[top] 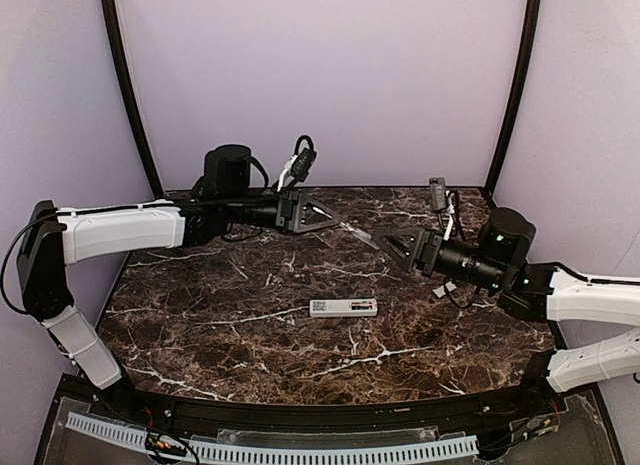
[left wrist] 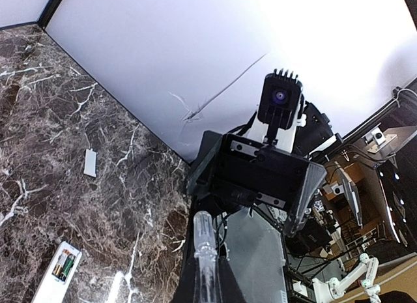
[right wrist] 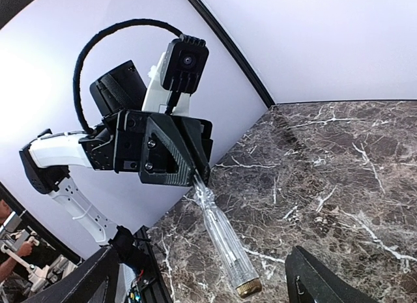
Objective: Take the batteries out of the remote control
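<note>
Seen from above, the remote control (top: pixel 343 307) lies flat at the middle of the dark marble table (top: pixel 200 315), well apart from both arms. The left gripper (top: pixel 338 221) and the right gripper (top: pixel 385 238) face each other in the air over the table's far half. A clear plastic tool (top: pixel 362 234) juts from the left gripper towards the right one.

The left wrist camera shows its gripper (left wrist: pixel 208 283) clamped on the clear plastic tool (left wrist: pixel 204 247), which points at the right gripper (left wrist: pixel 257 179) opposite. Below, at the frame's lower left, the remote control (left wrist: pixel 47 287) lies with its compartment uncovered and two batteries (left wrist: pixel 63 264) inside. A small white cover (left wrist: pixel 90 163) lies on the marble, well apart from it.

From the right wrist, the left gripper (right wrist: pixel 176 150) holds the clear plastic tool (right wrist: pixel 221 238) by one end, and its brass-coloured end reaches down between the right gripper's fingers (right wrist: pixel 319 280). These stand wide apart and hold nothing.
</note>
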`<state>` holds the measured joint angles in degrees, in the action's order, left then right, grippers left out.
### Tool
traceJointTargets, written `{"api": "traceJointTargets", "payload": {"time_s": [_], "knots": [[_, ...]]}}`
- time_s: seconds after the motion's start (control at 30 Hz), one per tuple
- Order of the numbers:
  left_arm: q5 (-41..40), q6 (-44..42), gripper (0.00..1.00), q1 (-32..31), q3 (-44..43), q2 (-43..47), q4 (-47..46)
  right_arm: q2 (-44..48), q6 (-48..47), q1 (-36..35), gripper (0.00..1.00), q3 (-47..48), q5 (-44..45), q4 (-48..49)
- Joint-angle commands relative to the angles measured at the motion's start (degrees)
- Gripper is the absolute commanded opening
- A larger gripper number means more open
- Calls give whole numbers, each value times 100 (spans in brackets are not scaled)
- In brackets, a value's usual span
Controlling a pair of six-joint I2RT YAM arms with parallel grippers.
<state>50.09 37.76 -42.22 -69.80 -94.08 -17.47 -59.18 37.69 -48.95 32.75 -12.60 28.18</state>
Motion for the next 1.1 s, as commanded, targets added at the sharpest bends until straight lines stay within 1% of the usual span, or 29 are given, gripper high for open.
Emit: {"api": "traceJointTargets", "payload": {"time_s": [0.0, 0.23, 0.4, 0.57, 0.77, 1.07], "knots": [[82, 480, 0, 29, 101, 77, -751, -150, 355, 69, 87, -155, -245, 817], [20, 698, 0, 32, 198, 77, -1100, -483, 478, 87, 79, -52, -475, 1229], [-11, 790, 0, 29, 240, 74, -1282, -688, 508, 100, 67, 84, -608, 1444], [-26, 872, 0, 30, 289, 66, -1417, -849, 485, 126, 59, 177, -697, 1592], [0, 902, 0, 29, 294, 66, -1487, -994, 534, 170, 55, 261, -802, 1845], [-3, 921, 0, 30, 318, 66, -1565, -1128, 549, 245, 44, 419, -951, 1929]]}}
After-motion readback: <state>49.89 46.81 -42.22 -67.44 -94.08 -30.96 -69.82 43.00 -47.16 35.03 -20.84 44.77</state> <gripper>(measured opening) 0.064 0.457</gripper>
